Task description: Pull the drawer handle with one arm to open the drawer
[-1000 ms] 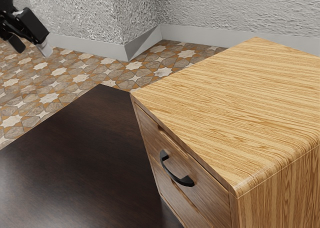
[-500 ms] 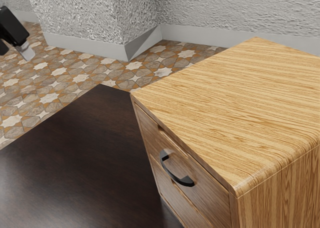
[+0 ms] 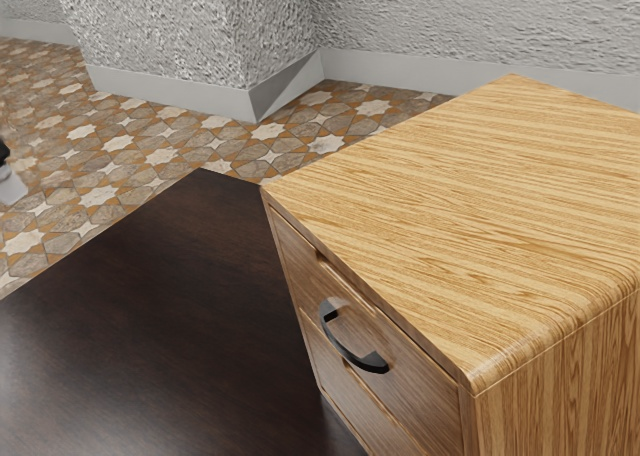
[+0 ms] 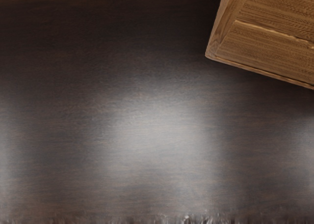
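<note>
A light wooden cabinet (image 3: 470, 206) stands on the dark table at the exterior view's right. Its upper drawer front (image 3: 312, 276) carries a curved black handle (image 3: 352, 342) and sits flush with the cabinet. Only a sliver of my gripper (image 3: 6, 181) shows at the exterior view's far left edge, far from the handle. In the wrist view, a corner of the cabinet (image 4: 267, 32) lies ahead of my hand across the dark tabletop (image 4: 147, 126).
The dark wooden table (image 3: 150, 326) stretches between my hand and the cabinet. Beyond it lie a patterned tile floor (image 3: 120, 146) and a rough grey wall with a jutting corner (image 3: 250, 36).
My hand has dropped down and toward the exterior view's left, from the upper left corner to the left edge, almost out of the picture. The drawer has not moved.
</note>
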Motion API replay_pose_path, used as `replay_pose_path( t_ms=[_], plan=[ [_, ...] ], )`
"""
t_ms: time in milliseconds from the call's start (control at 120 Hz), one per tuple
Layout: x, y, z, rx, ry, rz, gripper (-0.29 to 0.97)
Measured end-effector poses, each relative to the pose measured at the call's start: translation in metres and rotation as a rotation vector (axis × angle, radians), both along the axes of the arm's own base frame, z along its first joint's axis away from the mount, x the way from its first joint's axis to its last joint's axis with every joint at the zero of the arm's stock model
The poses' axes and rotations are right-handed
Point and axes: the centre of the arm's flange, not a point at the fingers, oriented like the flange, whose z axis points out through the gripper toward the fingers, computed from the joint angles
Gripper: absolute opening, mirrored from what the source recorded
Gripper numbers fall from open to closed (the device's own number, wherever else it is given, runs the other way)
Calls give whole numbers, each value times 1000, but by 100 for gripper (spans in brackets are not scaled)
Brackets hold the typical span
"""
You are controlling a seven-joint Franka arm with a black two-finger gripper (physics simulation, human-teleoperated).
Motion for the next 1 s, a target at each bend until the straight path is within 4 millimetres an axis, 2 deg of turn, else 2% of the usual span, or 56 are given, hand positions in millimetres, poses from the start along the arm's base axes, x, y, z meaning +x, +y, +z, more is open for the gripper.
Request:
replay_pose_path(
  t_ms=[100, 158, 217, 350, 433, 533, 675, 1000],
  plan=[
    [-54, -58, -58, 109, 99, -123, 68],
    [-68, -78, -87, 135, 147, -181, 68],
    [-78, -101, -125, 135, 221, -270, 68],
    [-102, -145, -156, 130, 215, -488, 68],
    [-127, -152, -158, 111, 159, -645, 68],
    [-144, -155, -160, 131, 118, -808, 68],
    [-138, -148, -155, 180, 62, -1011, 68],
    [-101, -167, -133, 319, -195, -1498, 68]
  ],
)
